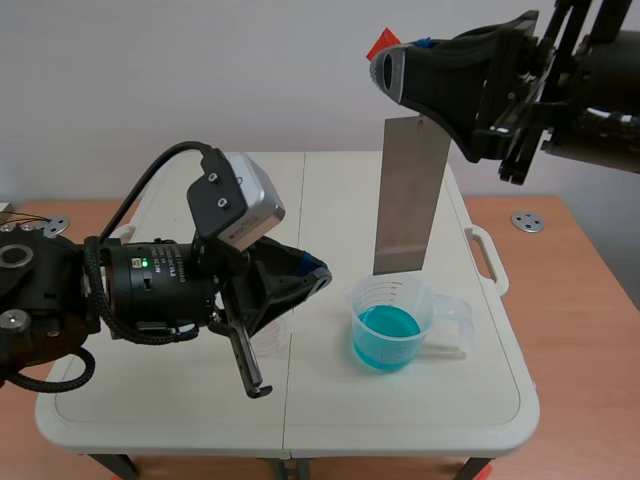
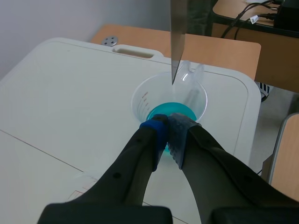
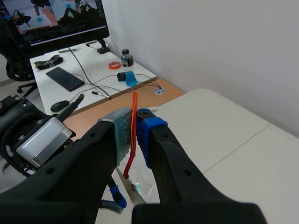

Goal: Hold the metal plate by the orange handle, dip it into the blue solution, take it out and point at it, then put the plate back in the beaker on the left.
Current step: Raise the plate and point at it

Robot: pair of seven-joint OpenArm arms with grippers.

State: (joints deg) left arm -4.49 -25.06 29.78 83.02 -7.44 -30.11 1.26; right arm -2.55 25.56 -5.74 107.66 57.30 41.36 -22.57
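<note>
A tall metal plate [image 1: 410, 195] hangs upright from its orange handle [image 1: 381, 44], with my right gripper [image 1: 400, 70] shut on the handle high above the table. The plate's lower edge sits just above the rim of a clear beaker of blue solution [image 1: 390, 325]. In the right wrist view the thin orange handle [image 3: 134, 126] is pressed between the pads. My left gripper [image 1: 318, 272] is shut on nothing, its tips aimed at the plate's lower end and close to the blue beaker [image 2: 170, 100]. An empty clear beaker [image 1: 268, 335] stands partly hidden under the left gripper.
The white folding table [image 1: 330, 420] has a moulded handle [image 1: 490, 255] at its right edge, on a wooden surface with round metal discs [image 1: 527, 221]. In the right wrist view a desk with a monitor [image 3: 51, 18] and keyboard stands beyond the table.
</note>
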